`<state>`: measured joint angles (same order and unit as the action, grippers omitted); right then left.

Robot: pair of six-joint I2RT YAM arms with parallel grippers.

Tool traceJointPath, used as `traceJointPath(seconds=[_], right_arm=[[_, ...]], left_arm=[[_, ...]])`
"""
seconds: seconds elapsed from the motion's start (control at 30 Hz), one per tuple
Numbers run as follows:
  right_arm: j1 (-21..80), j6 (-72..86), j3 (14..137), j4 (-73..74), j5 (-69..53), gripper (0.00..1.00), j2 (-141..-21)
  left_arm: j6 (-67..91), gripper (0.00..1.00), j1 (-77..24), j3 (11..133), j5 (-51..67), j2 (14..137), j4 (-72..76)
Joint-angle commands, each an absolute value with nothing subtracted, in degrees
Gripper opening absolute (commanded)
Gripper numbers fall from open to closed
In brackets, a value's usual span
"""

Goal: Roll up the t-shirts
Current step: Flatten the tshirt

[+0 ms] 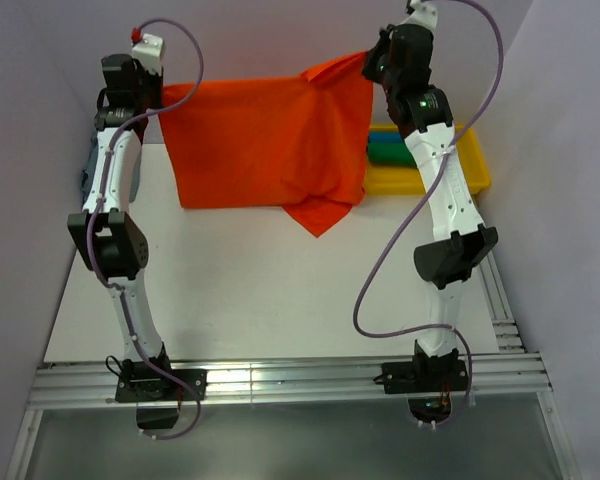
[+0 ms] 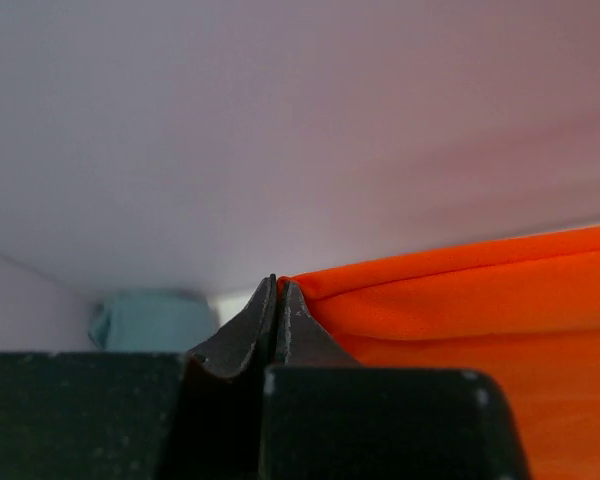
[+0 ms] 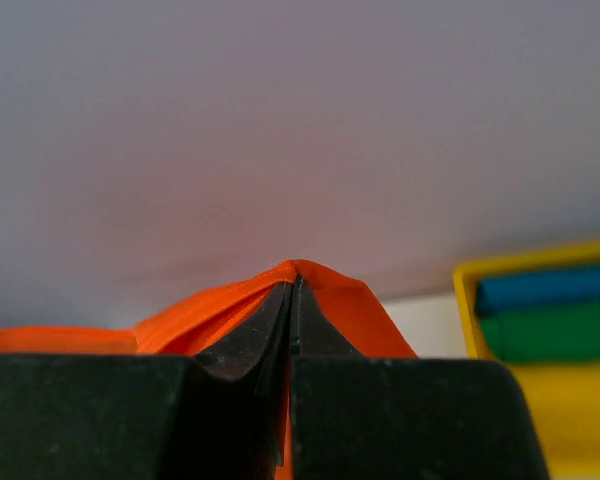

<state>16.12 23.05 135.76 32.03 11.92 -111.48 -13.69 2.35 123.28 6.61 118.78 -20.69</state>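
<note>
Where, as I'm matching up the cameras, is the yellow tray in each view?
Top external: upper right of the picture, the yellow tray, partly hidden.
Left wrist: not in it.
Right wrist: lower right corner.
Shared landmark: the orange t-shirt, top centre from above, at right in the left wrist view, low centre in the right wrist view.

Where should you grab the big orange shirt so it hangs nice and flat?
Along its top edge, near each end, one pincer coming in from each outer side. The orange shirt hangs like a sheet with the left pincer and right pincer shut there. Soft cloth held in the middle would probably sag and bunch.
</note>
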Motion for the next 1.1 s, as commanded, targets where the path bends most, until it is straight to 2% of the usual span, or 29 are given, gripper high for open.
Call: traceJointPath(seconds=[0.0, 0.07, 0.1, 0.17, 0.23, 0.43, 0.77, 0.93, 1.07], right_arm=[[14.5, 16.1, 149.1, 25.5, 10.2, 0.00, -115.8], [14.0, 15.4, 144.3, 14.6, 9.8, 0.00, -114.1], [13.8, 14.0, 136.6, 10.1, 10.4, 0.00, -110.4], [13.8, 13.1, 130.9, 0.2, 11.2, 0.00, -107.7], [13.7, 12.0, 133.0, -2.1, 11.7, 0.00, -108.4], [13.4, 9.4, 142.9, -5.2, 12.3, 0.00, -114.7], [12.3, 8.9, 131.3, -14.9, 12.9, 0.00, -110.9], [12.3, 11.1, 106.9, -20.9, 13.6, 0.00, -100.0], [12.5, 14.8, 85.7, -22.9, 14.3, 0.00, -85.7]], left_arm=[[-10.1, 0.00, 2.2, 138.2, 1.7, 123.3, -15.0], [-10.0, 0.00, 2.0, 137.3, 0.5, 122.4, -7.4], [-9.9, 0.00, 2.1, 134.8, 0.4, 121.0, -4.0], [-9.8, 0.00, 2.3, 128.2, 0.3, 116.9, 5.6], [-9.9, 0.00, 2.3, 128.2, -1.5, 116.6, 7.1], [-12.0, 0.00, 2.9, 139.3, -2.6, 122.4, 6.1], [-15.3, 0.00, 3.3, 138.1, -4.0, 125.2, 9.8], [-14.7, 0.00, 4.4, 126.7, -2.1, 118.8, 9.8], [-14.4, 0.00, 6.1, 109.7, 1.3, 109.7, 9.4]])
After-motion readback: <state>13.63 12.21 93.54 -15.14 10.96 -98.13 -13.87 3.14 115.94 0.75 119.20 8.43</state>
